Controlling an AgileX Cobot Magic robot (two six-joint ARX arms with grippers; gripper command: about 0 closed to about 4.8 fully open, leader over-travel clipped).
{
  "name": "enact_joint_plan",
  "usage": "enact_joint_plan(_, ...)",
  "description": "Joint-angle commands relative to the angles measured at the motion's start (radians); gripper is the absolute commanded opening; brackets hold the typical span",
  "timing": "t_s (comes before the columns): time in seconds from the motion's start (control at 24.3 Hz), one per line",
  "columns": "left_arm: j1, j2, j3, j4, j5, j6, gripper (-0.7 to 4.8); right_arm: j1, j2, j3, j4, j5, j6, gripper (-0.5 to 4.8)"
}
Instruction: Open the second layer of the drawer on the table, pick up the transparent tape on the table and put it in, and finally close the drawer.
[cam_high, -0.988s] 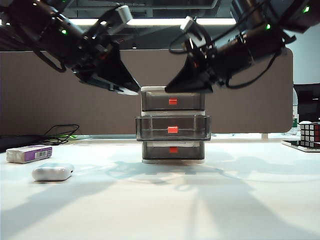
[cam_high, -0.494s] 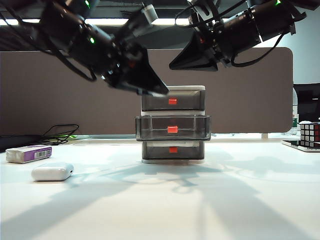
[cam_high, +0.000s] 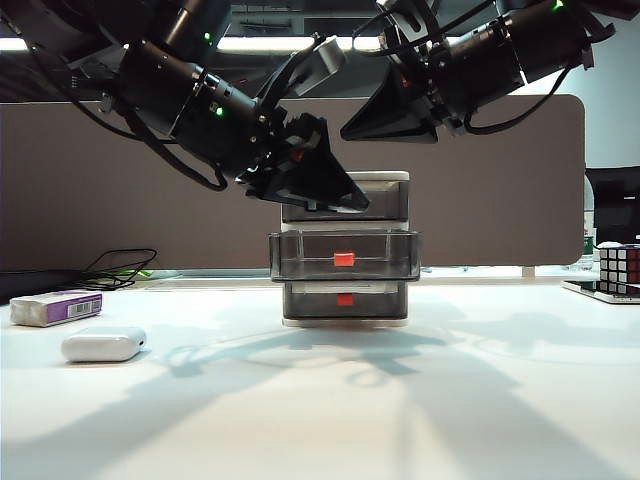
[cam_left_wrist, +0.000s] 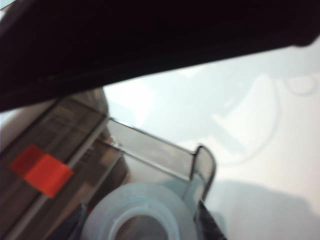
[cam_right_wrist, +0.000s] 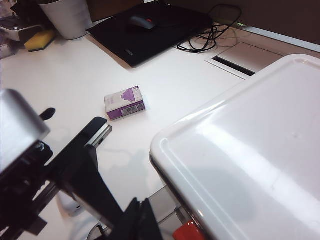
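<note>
Left gripper (cam_high: 345, 200) jaws hold transparent tape (cam_left_wrist: 137, 212) over second layer (cam_high: 344, 256).

From my remote station I see a purple-and-white box (cam_high: 57, 307) beside a white rounded case (cam_high: 103, 344); a Rubik's cube (cam_high: 620, 267) sits far right.

A large plain white table (cam_high: 450, 400) carries a three-tier smoky-grey drawer (cam_high: 345, 300) unit at its centre back, a purple-and-white box (cam_high: 55, 307) and a white rounded case (cam_high: 103, 344) at the left, and a cube puzzle (cam_high: 618, 268) at the far right edge.
</note>
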Motion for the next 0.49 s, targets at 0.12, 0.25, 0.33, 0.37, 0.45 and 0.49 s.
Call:
enact_joint_plan(0.12, 0.001, -0.003, 0.004, 0.026, -0.014, 0.002, 2.68, 0.001, -0.006, 0.006, -0.006, -0.002, 0.002, -0.05)
enact_joint_plan(0.25, 0.001, -0.003, 0.004, 0.028, -0.024, 0.002, 3.69, 0.001, -0.006, 0.006, -0.013, -0.002, 0.002, -0.05)
enact_joint_plan(0.33, 0.001, -0.003, 0.004, 0.028, -0.023, 0.001, 3.74, 0.001, -0.006, 0.006, -0.014, -0.002, -0.001, -0.05)
enact_joint_plan(0.37, 0.001, -0.003, 0.004, 0.028, -0.024, 0.001, 3.74, 0.001, -0.006, 0.006, -0.013, -0.002, -0.001, -0.05)
enact_joint_plan(0.45, 0.001, -0.003, 0.004, 0.028, -0.023, 0.001, 3.74, 0.001, -0.006, 0.006, -0.013, -0.002, -0.001, -0.05)
enact_joint_plan(0.49, 0.001, -0.003, 0.004, 0.028, -0.023, 0.001, 3.74, 0.001, -0.006, 0.006, -0.014, -0.002, -0.001, -0.05)
